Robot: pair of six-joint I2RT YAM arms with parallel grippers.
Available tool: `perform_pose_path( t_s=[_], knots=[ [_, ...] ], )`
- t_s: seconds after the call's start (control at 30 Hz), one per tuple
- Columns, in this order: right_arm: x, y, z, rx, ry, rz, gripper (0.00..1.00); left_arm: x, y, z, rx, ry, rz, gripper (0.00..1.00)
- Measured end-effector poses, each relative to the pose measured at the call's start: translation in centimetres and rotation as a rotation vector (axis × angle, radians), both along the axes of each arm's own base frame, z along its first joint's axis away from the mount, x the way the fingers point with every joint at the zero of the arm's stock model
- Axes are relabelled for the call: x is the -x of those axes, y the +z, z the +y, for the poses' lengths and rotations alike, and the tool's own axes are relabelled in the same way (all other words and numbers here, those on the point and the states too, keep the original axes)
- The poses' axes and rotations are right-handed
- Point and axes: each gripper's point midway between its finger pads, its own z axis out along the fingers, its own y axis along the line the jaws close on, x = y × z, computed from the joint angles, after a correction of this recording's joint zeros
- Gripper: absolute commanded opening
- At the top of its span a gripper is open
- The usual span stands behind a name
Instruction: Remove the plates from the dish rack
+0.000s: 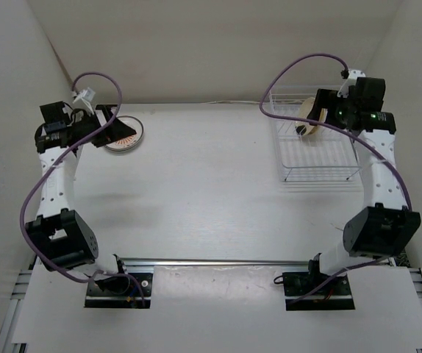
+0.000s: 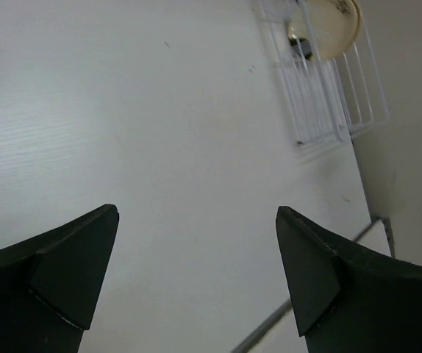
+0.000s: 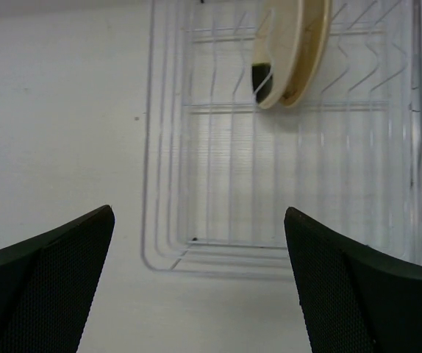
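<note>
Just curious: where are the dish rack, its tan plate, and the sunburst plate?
dish rack [image 1: 317, 154]: top external view, bare floor wires
tan plate [image 3: 310, 44]: right wrist view, visible face
sunburst plate [image 1: 129, 137]: top external view, patterned face

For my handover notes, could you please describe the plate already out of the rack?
Look at the table, far left corner, opposite the rack. A plate lies flat there; unlike the tan plate standing in the rack, it is white with an orange sunburst.
</note>
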Motion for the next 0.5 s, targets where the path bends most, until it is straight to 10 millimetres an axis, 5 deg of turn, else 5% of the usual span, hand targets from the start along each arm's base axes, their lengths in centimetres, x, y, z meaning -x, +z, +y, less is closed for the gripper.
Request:
perform_pose_path(
  t_s=[0.17, 0.3, 0.4, 0.43, 0.5],
  knots=[
    [-4.5, -3.7, -2.4, 0.121, -0.031, 0.053, 1.0, 3.5, -1.6, -3.5, 0.024, -0.117, 0.024, 1.0],
    [-8.0, -5.7, -3.9, 0.215, -0.032, 0.067, 1.0, 4.8, -1.6, -3.9, 0.009, -0.123, 0.013, 1.0],
    [-9.7, -6.5, -4.6, 0.27, -0.033, 0.065, 0.84, 5.6, -1.1, -4.0, -0.002, -0.125, -0.016, 1.0],
    [-10.1, -6.6, -4.9, 0.288, -0.033, 0.063, 0.65, 5.8, -1.0, -4.1, -0.005, -0.129, -0.024, 1.0],
    [-11.2, -6.4, -5.2, 0.323, -0.034, 0.043, 0.49, 6.2, -1.1, -4.2, -0.002, -0.136, -0.026, 1.0]
  ],
)
